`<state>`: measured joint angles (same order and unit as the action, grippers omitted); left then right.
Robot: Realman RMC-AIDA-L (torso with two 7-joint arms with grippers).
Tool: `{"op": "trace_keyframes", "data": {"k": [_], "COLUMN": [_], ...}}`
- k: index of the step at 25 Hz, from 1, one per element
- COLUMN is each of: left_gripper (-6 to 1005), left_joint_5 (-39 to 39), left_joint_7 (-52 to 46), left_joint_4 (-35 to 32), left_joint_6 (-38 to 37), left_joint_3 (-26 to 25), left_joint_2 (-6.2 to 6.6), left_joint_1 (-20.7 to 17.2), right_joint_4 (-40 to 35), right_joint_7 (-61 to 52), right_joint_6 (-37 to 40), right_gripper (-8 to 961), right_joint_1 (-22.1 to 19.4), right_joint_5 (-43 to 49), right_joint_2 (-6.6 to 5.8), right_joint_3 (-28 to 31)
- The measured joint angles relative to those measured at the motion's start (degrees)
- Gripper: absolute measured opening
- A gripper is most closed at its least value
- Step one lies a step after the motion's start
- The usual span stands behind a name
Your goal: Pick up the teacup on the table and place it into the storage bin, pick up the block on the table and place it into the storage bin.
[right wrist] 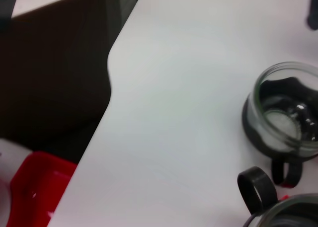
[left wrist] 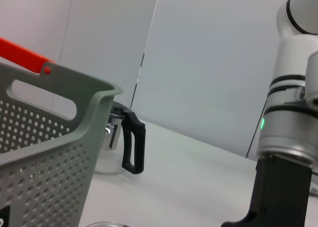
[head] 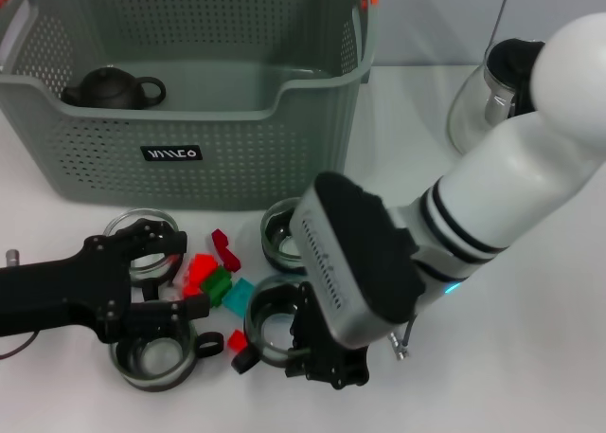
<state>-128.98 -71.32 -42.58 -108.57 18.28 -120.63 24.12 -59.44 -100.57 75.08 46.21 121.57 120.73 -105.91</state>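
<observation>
The right hand [head: 284, 343] sits low at a glass teacup [head: 270, 324] in front of the storage bin [head: 189, 158] (grip unclear, left hand [head: 156, 281] open nearby), so next comes a lift.

Right arm [head: 511, 187]: glossy white, black bands, cyan light, black wrist block. Left gripper [head: 142, 286]: matte black, screws.

dark teapot [head: 112, 88], glass pitcher [head: 479, 106], white table [head: 530, 357]

Perforated matt plastic storage bin [head: 189, 130], clear glass teacup [head: 150, 357], glossy white table [head: 530, 338]
</observation>
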Motion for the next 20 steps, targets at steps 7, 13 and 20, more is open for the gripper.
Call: {"op": "trace_keyframes", "data": {"k": [7,13,20], "left_gripper": [934,934,935], "left_joint_5": [-0.11,-0.11,-0.14], "left_joint_7": [0.03,-0.06,-0.02], "left_joint_4": [-0.94,-1.47,-1.3], "left_joint_6": [-0.2,-0.51,-0.51], "left_joint_3": [0.0,0.0,0.0], "left_joint_2": [0.16,0.15,0.13], "left_joint_1": [-0.64,-0.92,-0.91], "right_joint_4": [-4.54,-6.03,-7.06], "right_joint_7": [-0.05,-0.06,0.14], "right_joint_6": [4.03,6.92,10.41], "right_gripper": [57,56,57], "right_joint_1": [-4.43,-6.21,-6.81], "right_joint_5": [-0.92,-1.58,-1.64], "right_joint_2": [-0.25,-0.36,-0.32], "right_joint_3": [6.74,11.45,16.03]}}
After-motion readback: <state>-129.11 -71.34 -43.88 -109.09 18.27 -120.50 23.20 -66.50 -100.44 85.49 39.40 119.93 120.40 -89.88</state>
